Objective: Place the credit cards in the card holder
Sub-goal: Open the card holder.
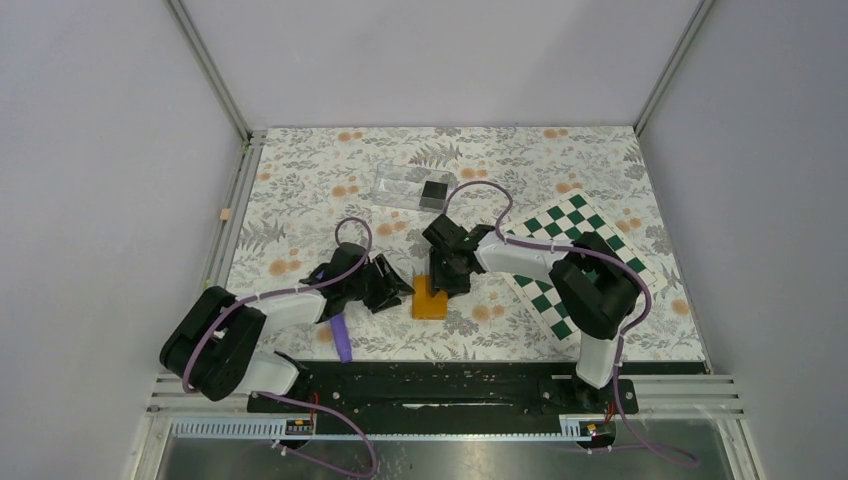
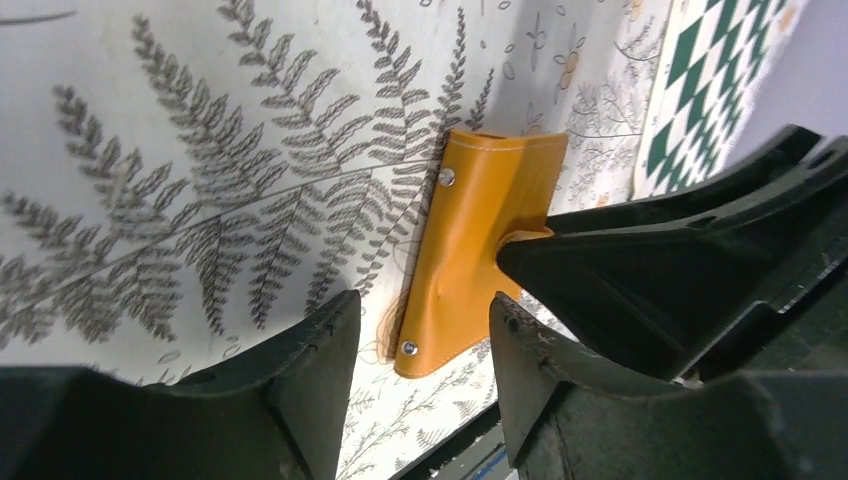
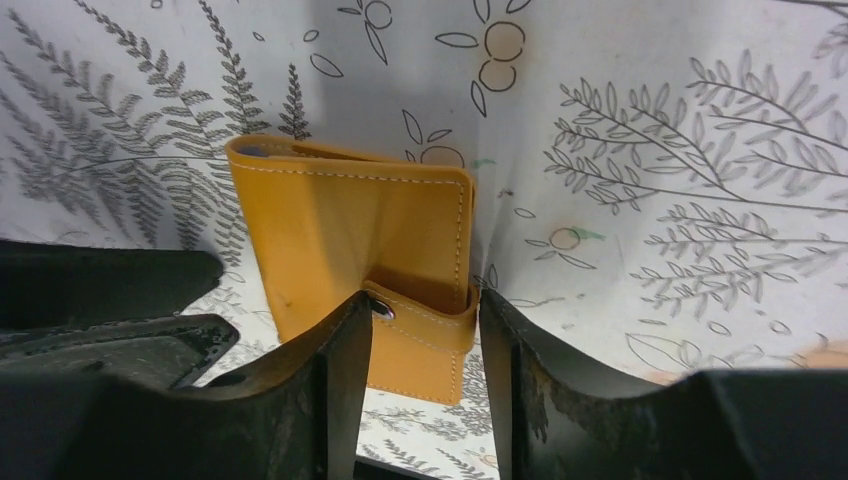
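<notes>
The card holder (image 1: pixel 430 299) is an orange wallet lying shut on the fern-print table, between the two arms. My left gripper (image 1: pixel 386 284) is at its left side. In the left wrist view this gripper (image 2: pixel 420 312) is open and empty, and the card holder (image 2: pixel 480 240) lies just past its fingertips. My right gripper (image 1: pixel 446 270) hangs over the wallet's far end. In the right wrist view it (image 3: pixel 422 305) is open, its fingers either side of the card holder's (image 3: pixel 340 230) snap strap (image 3: pixel 425 322). Black credit cards (image 1: pixel 435 190) rest in a clear box at the back.
The clear plastic box (image 1: pixel 400 186) stands at the back centre. A green-and-white checkered mat (image 1: pixel 570 250) lies under the right arm. A purple object (image 1: pixel 342 337) lies near the left arm at the front edge. Walls close in the table on three sides.
</notes>
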